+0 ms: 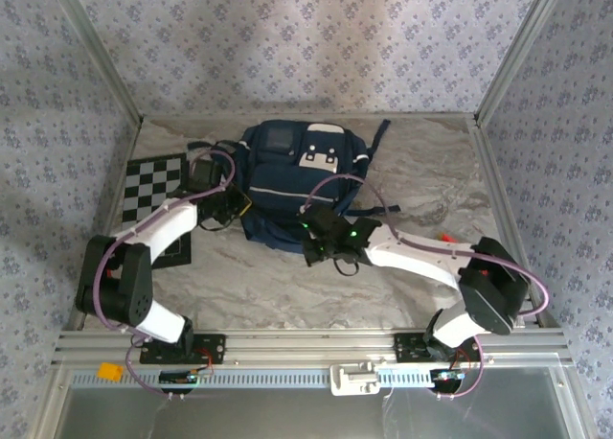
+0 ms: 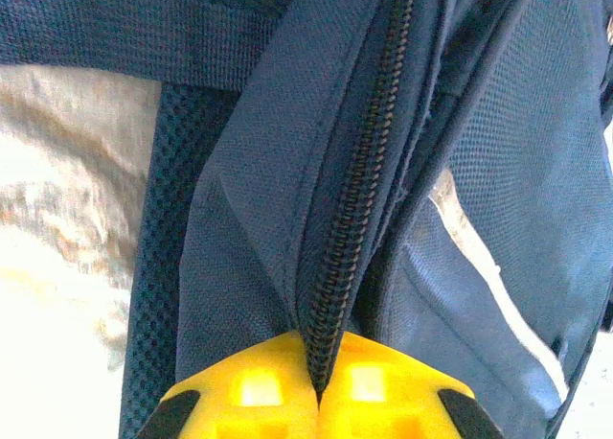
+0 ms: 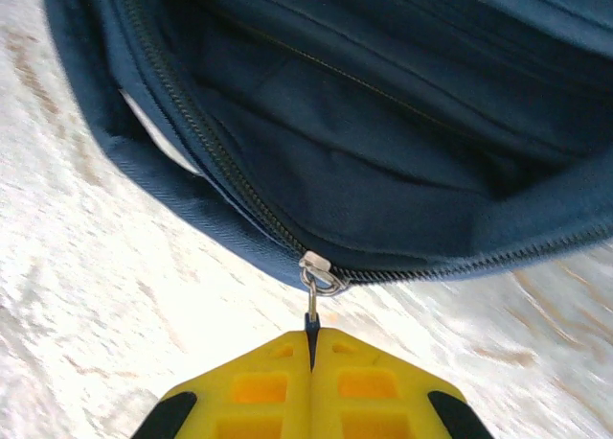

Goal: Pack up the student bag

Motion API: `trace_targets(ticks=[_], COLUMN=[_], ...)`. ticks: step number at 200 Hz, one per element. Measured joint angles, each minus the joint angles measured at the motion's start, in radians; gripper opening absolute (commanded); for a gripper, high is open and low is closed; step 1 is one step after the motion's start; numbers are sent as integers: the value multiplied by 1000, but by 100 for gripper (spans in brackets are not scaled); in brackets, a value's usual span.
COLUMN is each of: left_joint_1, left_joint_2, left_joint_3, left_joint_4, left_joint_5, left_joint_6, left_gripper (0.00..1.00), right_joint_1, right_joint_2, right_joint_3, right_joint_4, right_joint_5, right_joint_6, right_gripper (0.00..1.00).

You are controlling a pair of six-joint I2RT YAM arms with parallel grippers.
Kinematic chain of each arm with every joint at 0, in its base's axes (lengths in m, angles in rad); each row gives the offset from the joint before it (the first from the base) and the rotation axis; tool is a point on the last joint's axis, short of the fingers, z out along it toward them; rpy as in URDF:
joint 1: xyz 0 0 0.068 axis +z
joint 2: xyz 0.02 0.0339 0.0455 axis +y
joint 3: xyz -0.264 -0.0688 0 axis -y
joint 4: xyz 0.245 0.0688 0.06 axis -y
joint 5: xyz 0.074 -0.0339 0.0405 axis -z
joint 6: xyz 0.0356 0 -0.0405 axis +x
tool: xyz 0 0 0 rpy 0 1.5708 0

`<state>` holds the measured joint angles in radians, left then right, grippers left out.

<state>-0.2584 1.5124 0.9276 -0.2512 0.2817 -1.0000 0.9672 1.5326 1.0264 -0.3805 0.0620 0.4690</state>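
At the bottom of the right wrist view, the thin pull tab (image 3: 311,326) could slip from the right gripper (image 3: 312,348) if the tug strays off the zipper's line; the left gripper (image 2: 319,393) could likewise lose the zipper edge (image 2: 356,219); both finger pairs are pressed together, right pinching the tab, left pinching that edge; the student bag (image 1: 287,182) lies upper centre of the top view on the table (image 1: 287,286), mouth open.
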Motion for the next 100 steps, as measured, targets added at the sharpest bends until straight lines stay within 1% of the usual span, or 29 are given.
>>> trace_targets(ticks=[6, 13, 20, 29, 36, 42, 63, 80, 100], left_joint_1=[12, 25, 34, 40, 41, 42, 42, 32, -15], left_joint_2=[10, 16, 16, 10, -3, -21, -112, -185, -271], left_joint_3=[8, 13, 12, 8, -2, -13, -35, -45, -78], left_joint_4=[1, 6, 10, 17, 30, 36, 32, 35, 21], left_joint_5=[10, 25, 34, 43, 47, 48, 59, 66, 52], left_joint_6=[14, 30, 43, 54, 65, 64, 60, 33, -28], left_gripper=[1, 4, 11, 23, 30, 33, 38, 45, 48], right_joint_1=[2, 3, 5, 8, 11, 12, 12, 11, 11], right_joint_2=[19, 43, 59, 70, 73, 74, 74, 74, 74], right_joint_3=[18, 41, 58, 69, 73, 74, 74, 74, 74], right_joint_4=[2, 1, 0, 0, 0, 0, 1, 1, 2], right_joint_5=[-6, -11, -13, -13, -13, -13, -9, -6, -6], right_joint_6=[2, 3, 3, 3, 3, 5, 10, 15, 21], right_gripper=[0, 0, 0, 0, 0, 0, 0, 0, 0])
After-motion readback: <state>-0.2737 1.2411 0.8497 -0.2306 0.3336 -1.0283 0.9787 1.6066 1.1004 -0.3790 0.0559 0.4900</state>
